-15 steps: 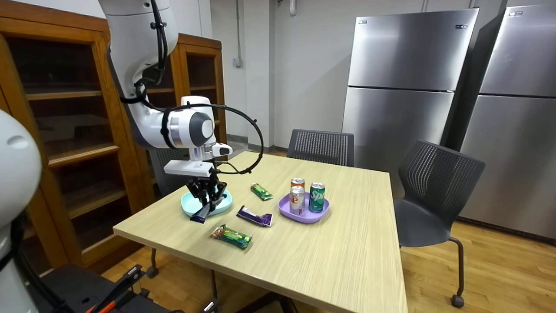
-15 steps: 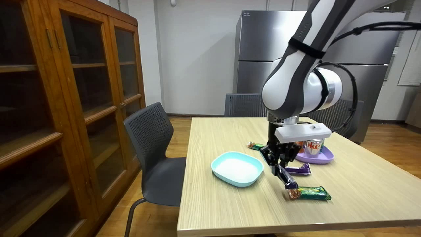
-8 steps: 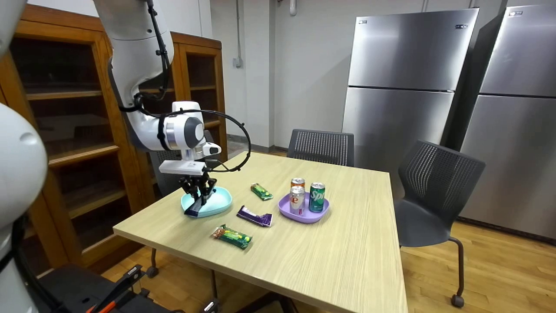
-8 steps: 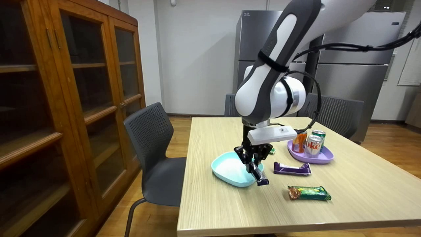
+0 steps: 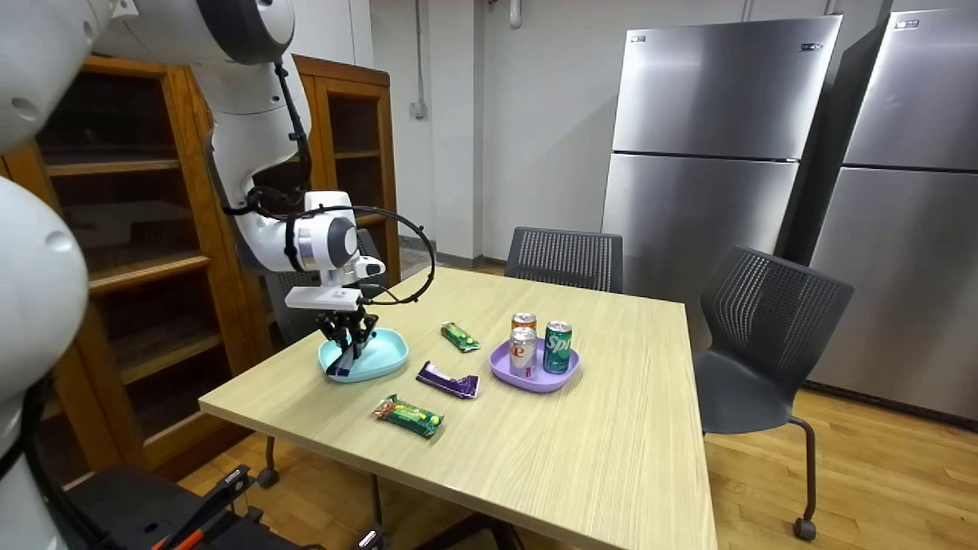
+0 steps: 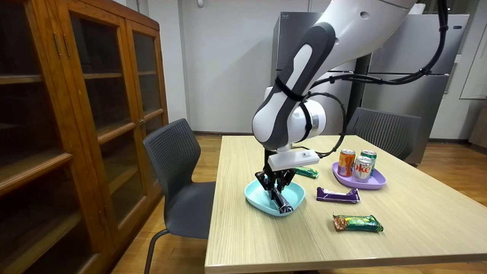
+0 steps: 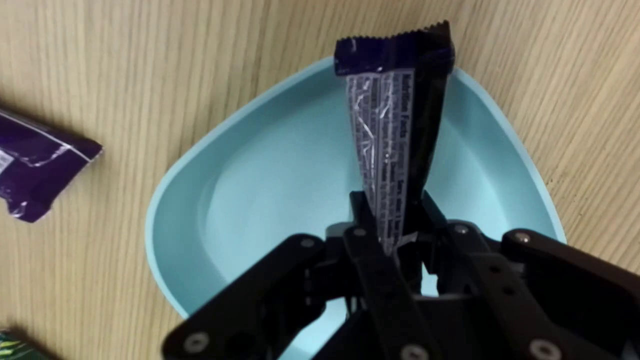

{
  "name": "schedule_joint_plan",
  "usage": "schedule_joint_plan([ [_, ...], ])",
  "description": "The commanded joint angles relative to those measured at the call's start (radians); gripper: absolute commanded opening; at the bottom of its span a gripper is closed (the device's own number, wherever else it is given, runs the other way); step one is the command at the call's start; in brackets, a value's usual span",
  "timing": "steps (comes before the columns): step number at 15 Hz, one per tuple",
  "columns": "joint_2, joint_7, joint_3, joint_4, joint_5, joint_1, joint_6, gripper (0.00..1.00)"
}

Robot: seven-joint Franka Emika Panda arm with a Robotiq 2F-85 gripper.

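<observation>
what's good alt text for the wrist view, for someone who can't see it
A black gripper holds a dark purple wrapped bar, its Nutrition Facts panel showing, over a light-blue dish on a wood-grain table. A second purple wrapper lies cut off at the left edge, and a sliver of green packaging shows at lower left.

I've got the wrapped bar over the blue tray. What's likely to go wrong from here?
1. In the wrist view, the free end of the wrapped bar overlaps the rim of the blue tray, so releasing here might leave it perched.
2. Its visible length juts mostly from one side of the claw, so a bump may swivel it.
3. Contact with the tray isn't clear, so lowering could press the bar.
</observation>
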Motion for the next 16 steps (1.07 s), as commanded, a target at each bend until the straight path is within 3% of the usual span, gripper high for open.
schedule_joint_plan([
  [1, 0.056, -0.002, 0.002, 0.115, -0.02, 0.007, -0.066, 0.06],
  [12, 0.117, 0.001, -0.001, 0.231, -0.018, 0.007, -0.122, 0.06],
  [13, 0.116, 0.003, -0.004, 0.231, -0.019, 0.007, -0.124, 0.5],
  [14, 0.114, 0.004, -0.005, 0.23, -0.019, 0.007, -0.125, 0.51],
  [16, 0.099, 0.006, -0.007, 0.219, -0.019, 0.006, -0.122, 0.65],
])
